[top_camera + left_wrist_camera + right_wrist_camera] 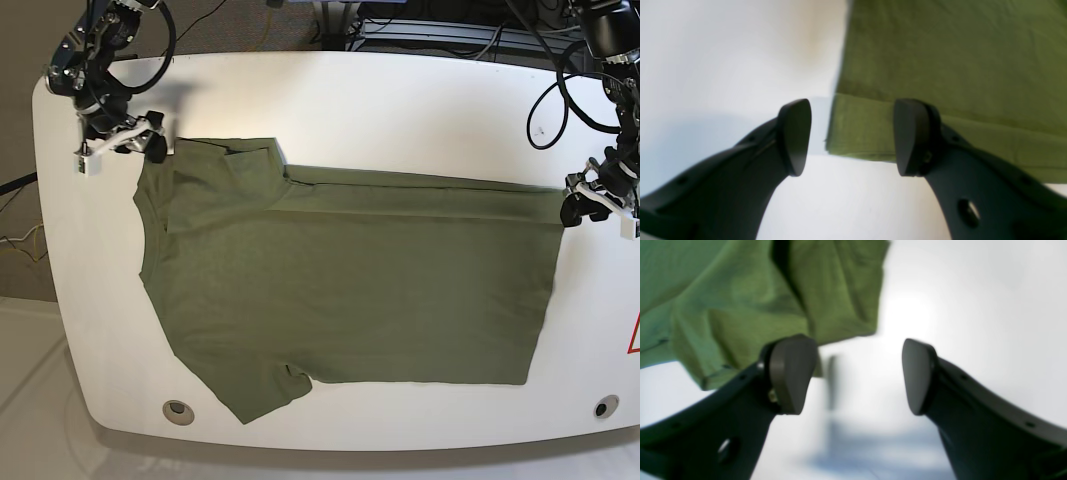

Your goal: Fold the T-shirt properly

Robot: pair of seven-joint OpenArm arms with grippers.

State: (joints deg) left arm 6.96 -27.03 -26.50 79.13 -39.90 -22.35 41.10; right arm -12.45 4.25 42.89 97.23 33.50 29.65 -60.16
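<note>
The olive-green T-shirt [350, 290] lies flat on the white table [400, 100], with its far edge folded over into a long strip. My left gripper [572, 208] is open at the shirt's far right corner. In the left wrist view [851, 136] the hemmed corner of the shirt [940, 60] lies between the two fingers. My right gripper [155, 145] is open at the shirt's far left corner, by the folded sleeve. In the right wrist view [857, 376] the crumpled cloth [740, 306] sits behind the left finger, and bare table shows between the fingers.
Black cables [545, 110] hang over the table's back right. Two round holes [179, 408] [601, 408] sit near the front corners. A red mark [633, 335] is at the right edge. A rounded table corner shows near my right gripper.
</note>
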